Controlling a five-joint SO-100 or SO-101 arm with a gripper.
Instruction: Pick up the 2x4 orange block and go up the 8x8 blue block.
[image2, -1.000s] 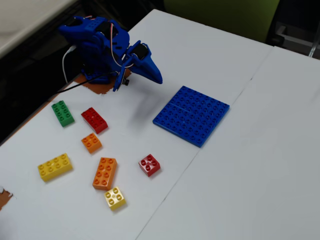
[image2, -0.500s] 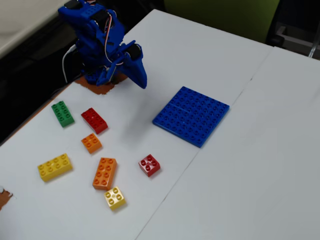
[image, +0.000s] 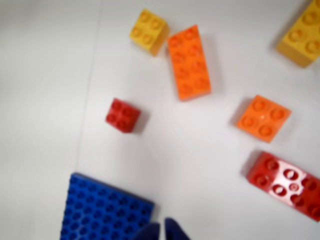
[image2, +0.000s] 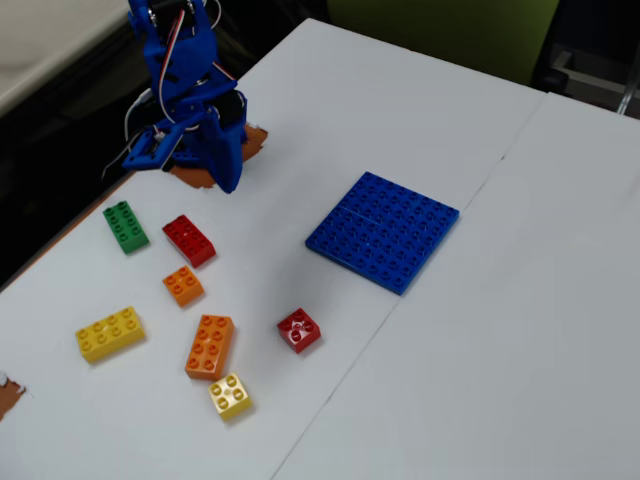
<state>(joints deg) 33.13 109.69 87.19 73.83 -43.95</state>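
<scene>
Orange 2x4 block (image2: 210, 346) is seen lying flat on the white table (image2: 520, 300) at lower left of the fixed view, ungrasped, with a small yellow brick (image2: 230, 396) just beside its lower end. Nothing is done yet; grasp, lift and carry are all left. The 8x8 blue block (image2: 383, 231) is found centre-right, bare. The gripper (image2: 228, 180) is held high at upper left, well apart from both, nothing in it. It is fully shut (though fingertips (image: 175, 232) are cut off and blurred at the wrist view's bottom edge).
</scene>
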